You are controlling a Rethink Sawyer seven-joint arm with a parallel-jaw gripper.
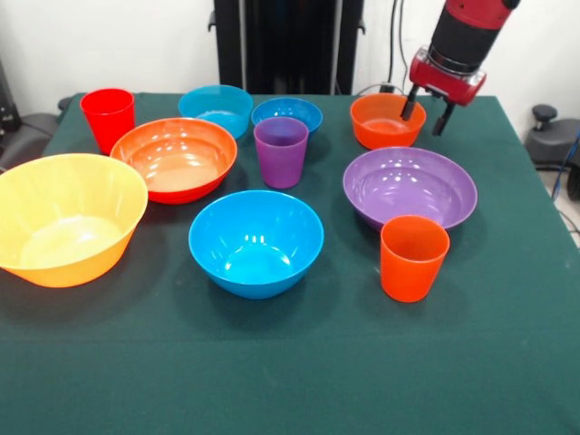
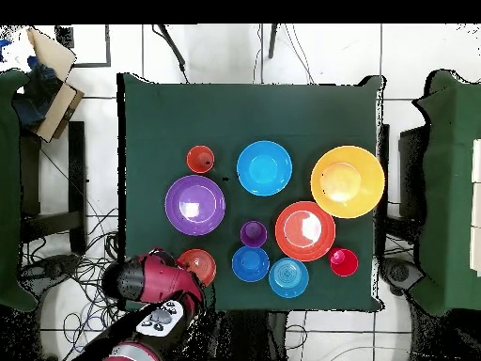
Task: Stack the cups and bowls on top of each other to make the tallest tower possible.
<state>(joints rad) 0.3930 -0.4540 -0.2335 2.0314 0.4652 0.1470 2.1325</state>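
Note:
My gripper is open at the far right of the table. One finger is inside the right rim of the small orange bowl and the other is outside it. All cups and bowls stand singly, none nested. The purple bowl and orange cup are in front of the small orange bowl. The medium blue bowl is central, with the purple cup behind it. The small blue bowl, teal bowl and red cup are at the far side. The orange-red bowl and yellow-orange bowl are at the left.
The green table has bare cloth along its near edge. In the overhead view the arm's red wrist covers part of the small orange bowl at the table's edge. Cables lie on the floor beside the base.

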